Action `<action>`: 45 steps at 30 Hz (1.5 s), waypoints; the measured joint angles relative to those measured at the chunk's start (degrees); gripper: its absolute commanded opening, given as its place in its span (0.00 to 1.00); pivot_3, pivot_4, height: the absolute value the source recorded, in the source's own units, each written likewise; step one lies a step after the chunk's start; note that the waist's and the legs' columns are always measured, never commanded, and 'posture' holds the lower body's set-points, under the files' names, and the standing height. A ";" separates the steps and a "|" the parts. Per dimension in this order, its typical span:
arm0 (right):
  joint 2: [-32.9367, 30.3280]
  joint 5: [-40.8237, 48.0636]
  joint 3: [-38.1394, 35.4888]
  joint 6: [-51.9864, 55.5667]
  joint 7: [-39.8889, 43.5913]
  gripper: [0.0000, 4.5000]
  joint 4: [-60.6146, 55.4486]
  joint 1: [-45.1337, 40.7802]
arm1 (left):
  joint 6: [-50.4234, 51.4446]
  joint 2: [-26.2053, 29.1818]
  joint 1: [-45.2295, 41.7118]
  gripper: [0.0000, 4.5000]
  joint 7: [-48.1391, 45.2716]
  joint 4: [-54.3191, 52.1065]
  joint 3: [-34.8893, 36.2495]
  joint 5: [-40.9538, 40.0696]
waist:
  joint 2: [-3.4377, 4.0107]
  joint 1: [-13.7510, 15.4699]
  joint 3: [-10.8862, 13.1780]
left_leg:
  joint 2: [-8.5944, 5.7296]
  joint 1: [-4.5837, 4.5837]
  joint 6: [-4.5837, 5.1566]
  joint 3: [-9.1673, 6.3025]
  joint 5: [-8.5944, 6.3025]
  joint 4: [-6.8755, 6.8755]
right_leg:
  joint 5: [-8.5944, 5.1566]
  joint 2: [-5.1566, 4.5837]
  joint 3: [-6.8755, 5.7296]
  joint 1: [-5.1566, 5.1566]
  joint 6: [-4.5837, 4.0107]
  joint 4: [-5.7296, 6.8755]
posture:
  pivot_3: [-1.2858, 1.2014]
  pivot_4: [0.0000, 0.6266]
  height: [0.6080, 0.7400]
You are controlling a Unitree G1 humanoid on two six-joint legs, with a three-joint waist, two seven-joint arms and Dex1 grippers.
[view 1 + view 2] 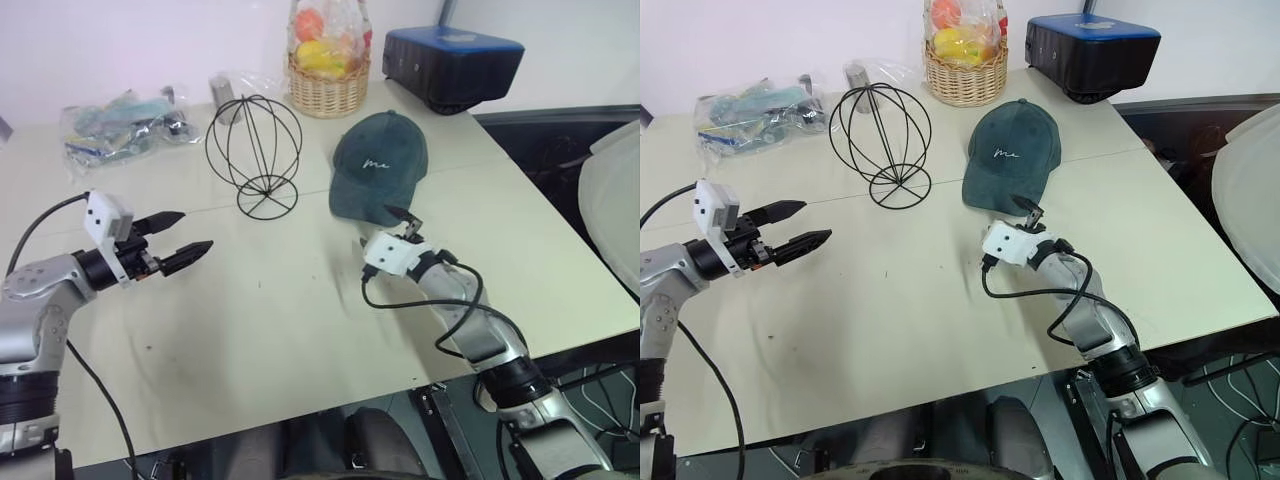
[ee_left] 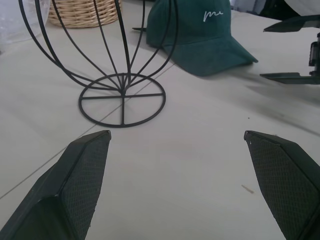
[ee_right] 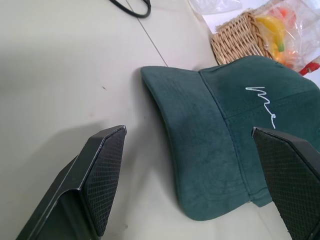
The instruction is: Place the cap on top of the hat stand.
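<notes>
The dark green cap [image 1: 380,165] lies on the table with its brim toward me and white script on its front. To its left stands the hat stand [image 1: 254,155], a black wire sphere on a ring base. My right gripper [image 1: 402,220] is open just in front of the brim. In the right wrist view its fingers [image 3: 102,175] stand wide apart on either side of the brim's front edge [image 3: 200,150], not touching it. My left gripper [image 1: 195,232] is open and holds nothing. It hovers over the table on the near left, pointing toward the stand's base [image 2: 122,100].
A wicker basket [image 1: 328,88] of wrapped fruit stands at the table's back edge, with a dark blue box [image 1: 452,60] to its right. Clear plastic bags [image 1: 120,125] lie at the back left. A pale round object [image 1: 615,200] sits beyond the table's right edge.
</notes>
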 measured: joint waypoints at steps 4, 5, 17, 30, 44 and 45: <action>0.00 -2.20 0.42 -0.22 -2.09 0.92 4.21 -1.90 | 0.00 -0.04 0.62 0.99 0.19 -0.39 0.06 0.00 | 0.00 0.04 0.00 | 0.00 0.00 0.00 0.00 0.00 0.00 | 0.00 0.00 0.00 -0.01 0.00 0.01 | 0.52 0.24 1.00; 0.02 -2.62 0.55 -0.29 -2.57 0.92 5.18 -2.42 | 0.00 -0.04 0.75 0.99 0.23 -0.52 0.09 0.00 | 0.00 0.00 0.00 | 0.00 0.00 0.00 0.00 0.00 0.00 | 0.00 0.00 0.00 -0.01 0.00 0.01 | 0.52 0.24 1.00; -0.17 -4.32 0.54 -0.53 -6.11 0.92 11.00 -5.00 | -0.03 -0.04 0.98 0.99 0.60 -0.77 0.12 0.00 | 0.00 0.00 0.00 | 0.00 0.00 -0.01 0.01 0.00 0.01 | 0.00 0.00 0.01 -0.01 0.00 0.03 | 0.52 0.24 1.00; -2.41 -4.93 0.48 -0.17 -7.47 0.92 11.96 -5.00 | -0.04 -0.04 0.95 0.99 0.63 -0.79 0.11 0.00 | 0.00 0.15 0.00 | -0.01 0.00 -0.01 0.01 0.00 0.03 | 0.00 -0.01 0.00 0.01 0.00 0.03 | 0.52 0.24 1.00; -2.66 -5.48 0.41 0.92 -10.49 0.92 14.43 -5.98 | -0.04 -0.04 0.90 0.99 1.05 -0.80 0.11 0.00 | -0.01 0.16 -0.01 | -0.01 0.00 -0.01 0.01 0.00 0.07 | 0.00 -0.01 0.00 0.02 0.00 0.05 | 0.52 0.24 1.00; -2.65 -5.48 0.42 0.91 -10.57 0.92 14.55 -6.03 | -0.04 -0.04 0.90 0.99 1.19 -0.81 0.11 0.00 | -0.01 0.16 -0.01 | -0.01 0.00 -0.01 0.01 0.00 0.07 | 0.00 -0.02 0.00 0.02 0.00 0.05 | 0.52 0.24 1.00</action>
